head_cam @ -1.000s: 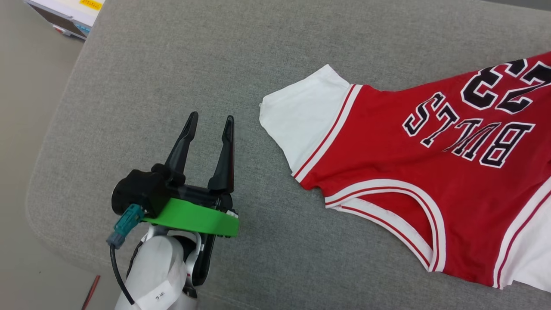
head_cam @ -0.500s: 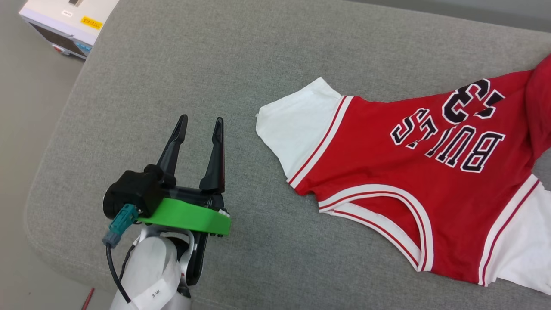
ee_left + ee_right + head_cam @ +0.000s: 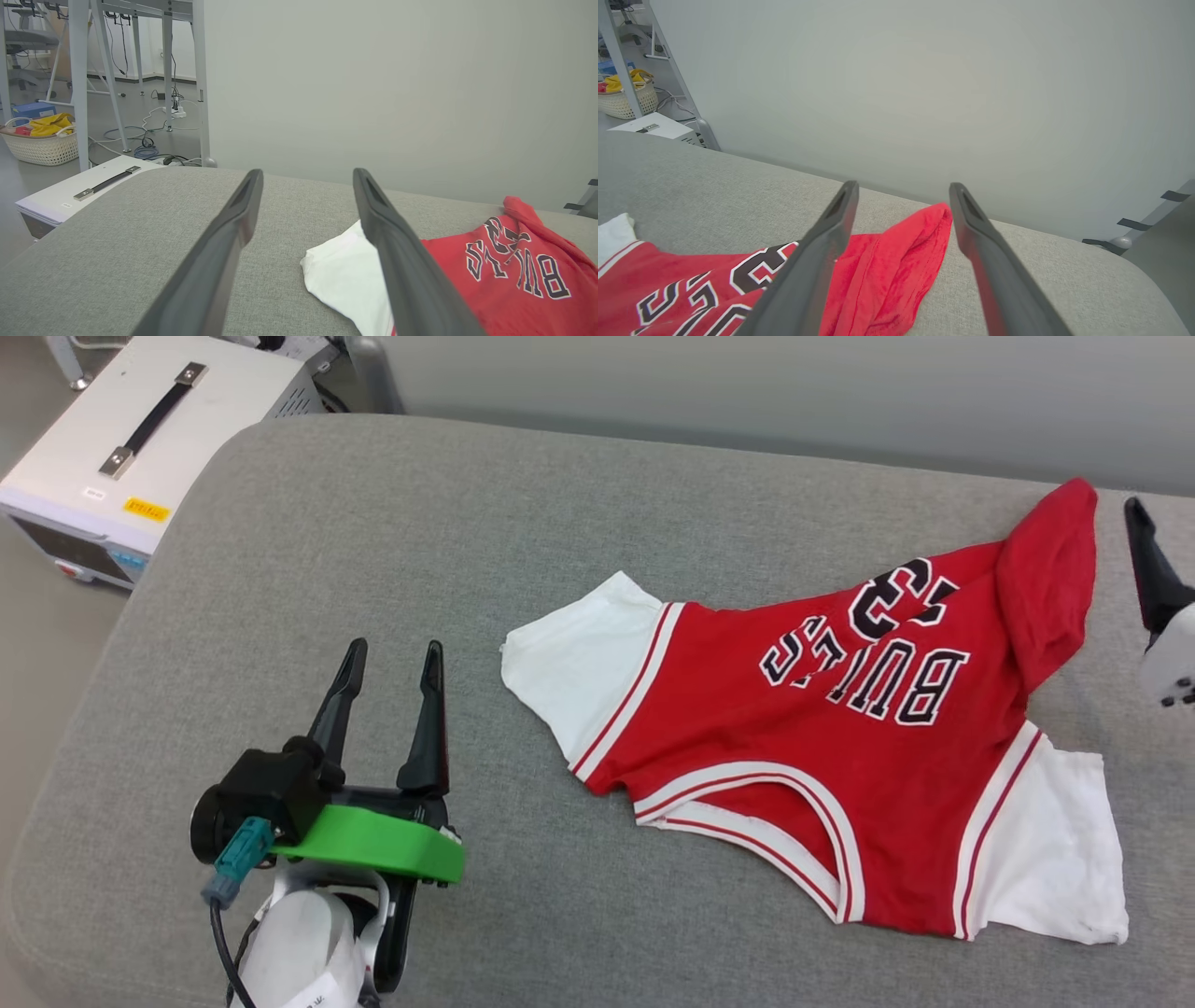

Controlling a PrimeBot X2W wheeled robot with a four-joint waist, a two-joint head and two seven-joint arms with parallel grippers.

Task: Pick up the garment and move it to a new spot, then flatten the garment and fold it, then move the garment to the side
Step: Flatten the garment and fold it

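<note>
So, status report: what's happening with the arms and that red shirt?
Left gripper open, empty, short of the white sleeve. Right gripper open, beside the folded-over red corner. Garment on grey cushion, not flat. Nothing in the way.

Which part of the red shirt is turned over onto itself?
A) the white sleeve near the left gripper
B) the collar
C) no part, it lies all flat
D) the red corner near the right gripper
D: the red corner of the shirt is folded back over part of the number, beside the open right gripper.
</note>
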